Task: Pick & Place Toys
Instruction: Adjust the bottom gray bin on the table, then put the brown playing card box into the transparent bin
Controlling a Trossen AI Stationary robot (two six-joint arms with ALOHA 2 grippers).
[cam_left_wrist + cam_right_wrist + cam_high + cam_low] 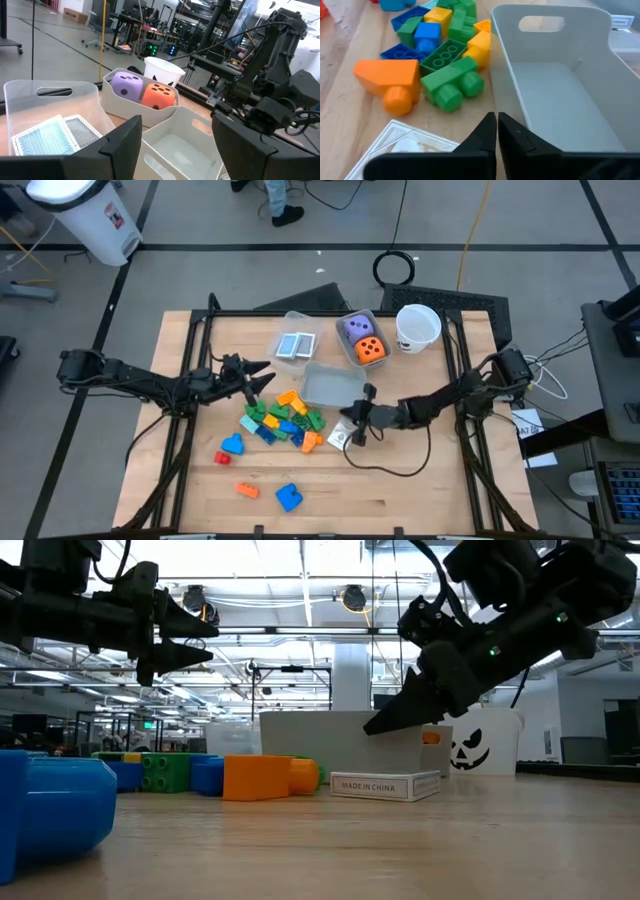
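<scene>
Toys: a heap of building blocks (pixel 283 420) in green, blue, yellow and orange lies mid-table, just near-left of an empty grey bin (pixel 332 387); a white patterned card (pixel 402 145) lies flat beside the heap; purple die (pixel 354 328) and orange die (pixel 371 350) sit together in a far bin (pixel 350 348); right gripper (pixel 352 426) hangs above the card, fingers shut, empty; left gripper (pixel 262 377) hovers left of the heap, fingers apart, empty; card pattern indistinct; lower blocks in the heap hidden.
</scene>
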